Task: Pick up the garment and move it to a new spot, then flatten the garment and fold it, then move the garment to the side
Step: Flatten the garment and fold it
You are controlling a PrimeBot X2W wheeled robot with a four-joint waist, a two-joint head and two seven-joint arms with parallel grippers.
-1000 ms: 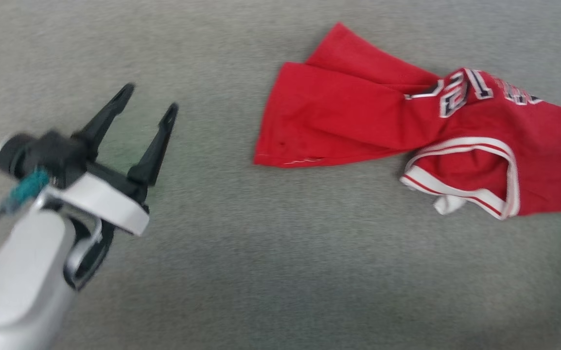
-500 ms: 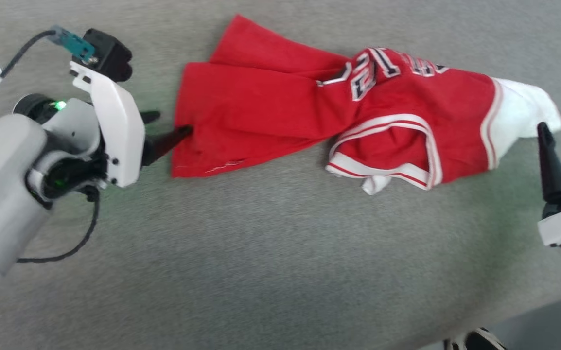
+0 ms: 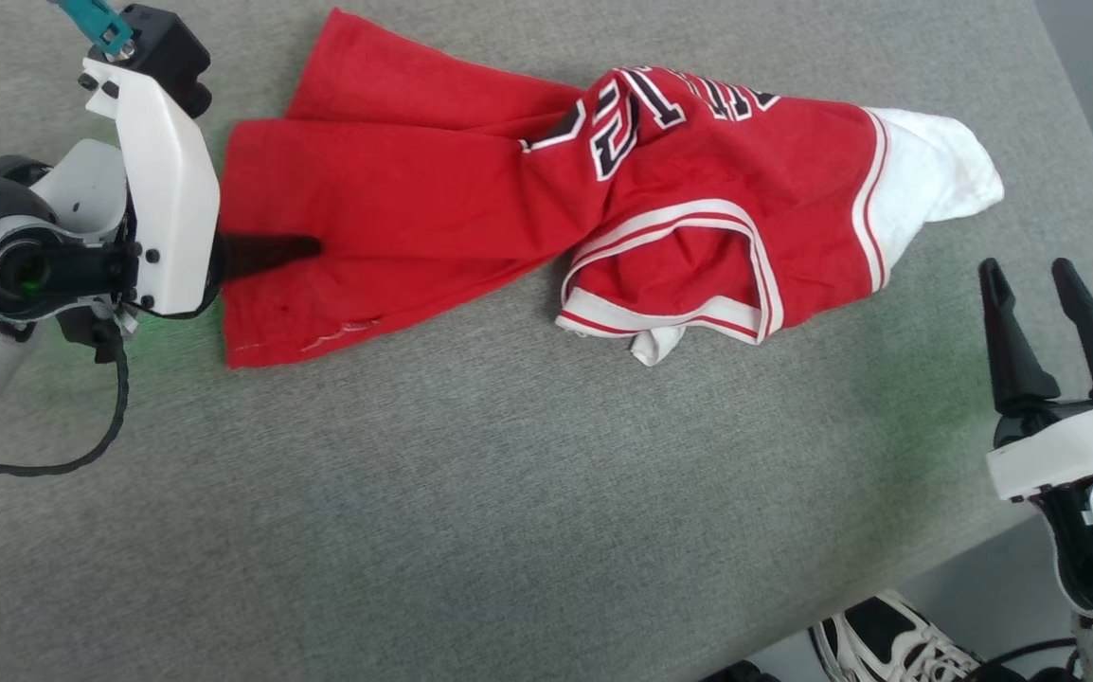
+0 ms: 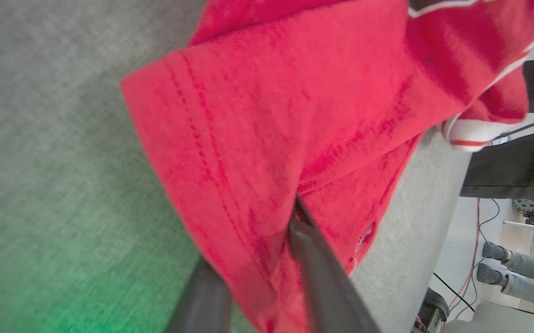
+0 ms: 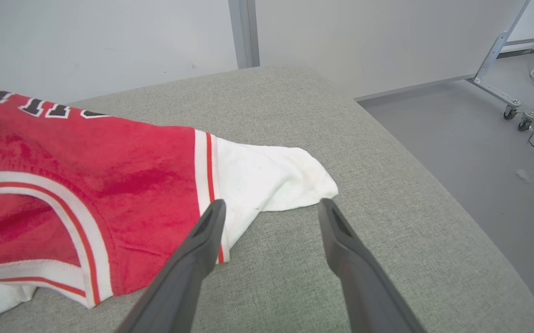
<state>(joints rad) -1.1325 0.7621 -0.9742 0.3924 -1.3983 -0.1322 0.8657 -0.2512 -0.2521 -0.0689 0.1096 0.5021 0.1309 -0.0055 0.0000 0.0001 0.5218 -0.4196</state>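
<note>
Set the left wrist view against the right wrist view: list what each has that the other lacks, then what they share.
Left wrist view's own: the left gripper astride the red hem of the garment, one finger above the cloth and one under it, with a gap between them; a person's dark-trousered legs beside the grey padded surface.
Right wrist view's own: the open right gripper above that surface, near the white sleeve; a wheeled metal frame on the floor.
Shared: the garment and the grey padded surface.

right end effector (image 5: 271, 203): fingers apart | garment (image 5: 109, 175): crumpled on grey cushion (image 5: 387, 208)
</note>
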